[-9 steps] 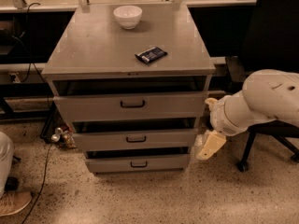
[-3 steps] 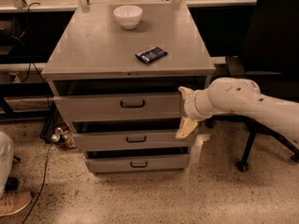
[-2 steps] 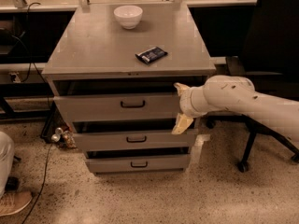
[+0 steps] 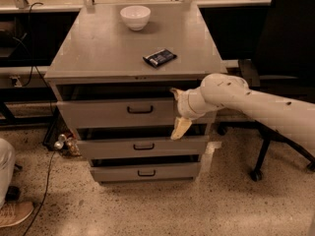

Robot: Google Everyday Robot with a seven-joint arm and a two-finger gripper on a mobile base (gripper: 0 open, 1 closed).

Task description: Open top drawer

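Grey metal top drawer (image 4: 108,114) sits right under the cabinet top (image 4: 98,43), barely out, same as three seconds ago. What's moved is the gripper (image 4: 179,128): it's swung in from beside the cabinet to the drawer front's right end, right of the pull handle (image 4: 140,110). So nothing's opened yet. It's released, not clenched. The dark packet (image 4: 159,57) up top maybe has print, unreadable.
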